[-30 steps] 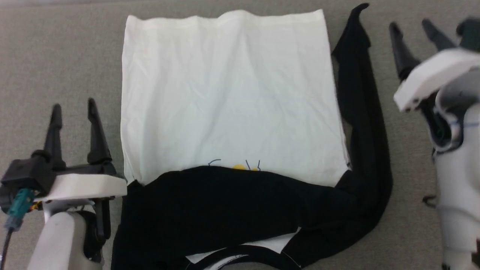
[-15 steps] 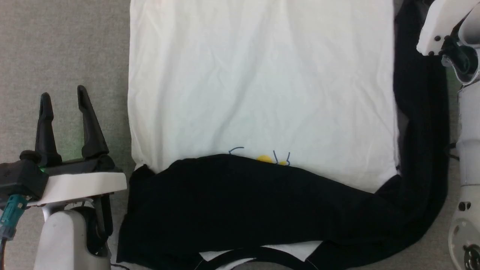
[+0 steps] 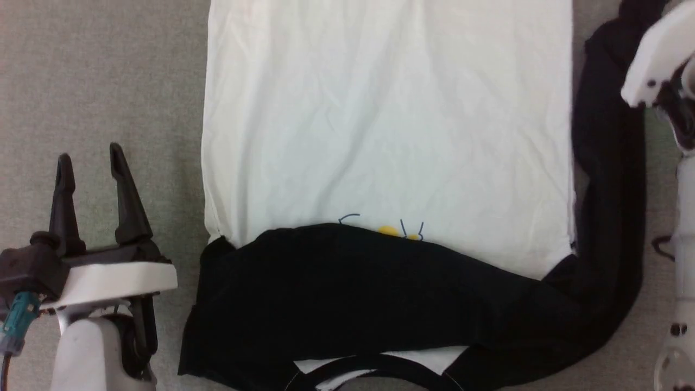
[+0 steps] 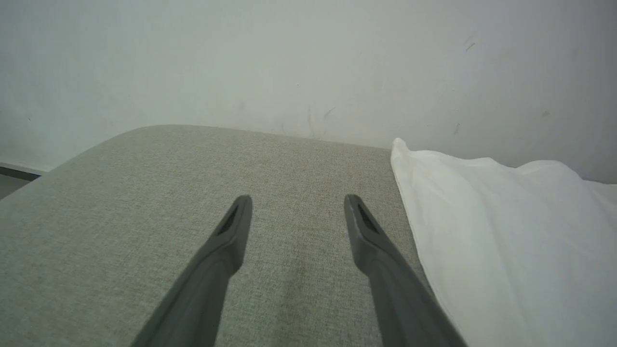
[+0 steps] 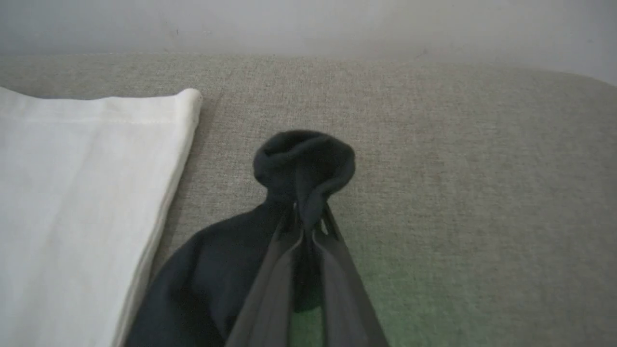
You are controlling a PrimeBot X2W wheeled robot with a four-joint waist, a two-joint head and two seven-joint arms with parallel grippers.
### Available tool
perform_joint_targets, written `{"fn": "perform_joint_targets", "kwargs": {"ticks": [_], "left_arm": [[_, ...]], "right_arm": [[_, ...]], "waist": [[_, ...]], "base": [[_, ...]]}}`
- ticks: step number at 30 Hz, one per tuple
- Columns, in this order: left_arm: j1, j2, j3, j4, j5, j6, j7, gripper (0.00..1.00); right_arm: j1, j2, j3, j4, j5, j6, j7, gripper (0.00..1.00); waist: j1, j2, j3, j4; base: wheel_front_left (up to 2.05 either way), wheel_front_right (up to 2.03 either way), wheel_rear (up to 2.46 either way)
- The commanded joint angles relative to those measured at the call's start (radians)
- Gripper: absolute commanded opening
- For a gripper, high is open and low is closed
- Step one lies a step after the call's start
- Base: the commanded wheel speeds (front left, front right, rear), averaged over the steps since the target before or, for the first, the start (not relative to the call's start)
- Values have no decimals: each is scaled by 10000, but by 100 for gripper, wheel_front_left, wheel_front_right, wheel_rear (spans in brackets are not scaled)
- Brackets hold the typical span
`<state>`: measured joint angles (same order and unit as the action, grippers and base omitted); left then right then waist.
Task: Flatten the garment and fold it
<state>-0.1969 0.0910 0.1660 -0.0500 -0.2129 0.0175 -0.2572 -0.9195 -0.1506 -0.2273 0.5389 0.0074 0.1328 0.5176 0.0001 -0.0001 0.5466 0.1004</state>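
Just one garment [image 3: 380,136] here and two grippers. It's spread on the grey table [image 3: 98,81], white body reaching toward the far edge. One black sleeve [image 3: 353,293] is folded across the chest, half hiding a yellow-and-blue print [image 3: 388,231]; the other runs up its right side. The right gripper [image 5: 308,217] has its fingers clamped on that sleeve's bunched cuff [image 5: 303,154]. The left gripper [image 3: 89,153] sits beside the garment over bare table, fingers apart.

Grey woven surface [image 4: 144,202], pale wall [image 4: 289,62]
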Motion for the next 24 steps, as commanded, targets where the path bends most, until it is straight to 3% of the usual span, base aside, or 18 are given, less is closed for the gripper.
{"fn": "perform_joint_targets", "kwargs": {"ticks": [1, 12, 18, 24], "left_arm": [[289, -66, 127, 48, 158, -88, -45, 100], [1681, -135, 564, 281, 341, -268, -45, 100], [2237, -179, 617, 289, 331, -292, -45, 100], [2441, -190, 546, 359, 324, -365, -45, 100]], "right_arm": [[474, -115, -81, -381, 217, -21, -263, 0], [4360, -544, -1452, -4587, 700, -21, -16, 0], [5967, -291, -2237, -6555, 1005, -21, 615, 0], [6748, -51, -2072, -8328, 1280, -21, 1128, 0]], "waist": [[-1, 1, -919, -479], [-1, 1, -3064, -1304], [-1, 1, -3671, -1575], [-1, 1, -3941, -1636]], "base": [[0, 0, 0], [0, 0, 0], [0, 0, 0], [0, 0, 0]]}}
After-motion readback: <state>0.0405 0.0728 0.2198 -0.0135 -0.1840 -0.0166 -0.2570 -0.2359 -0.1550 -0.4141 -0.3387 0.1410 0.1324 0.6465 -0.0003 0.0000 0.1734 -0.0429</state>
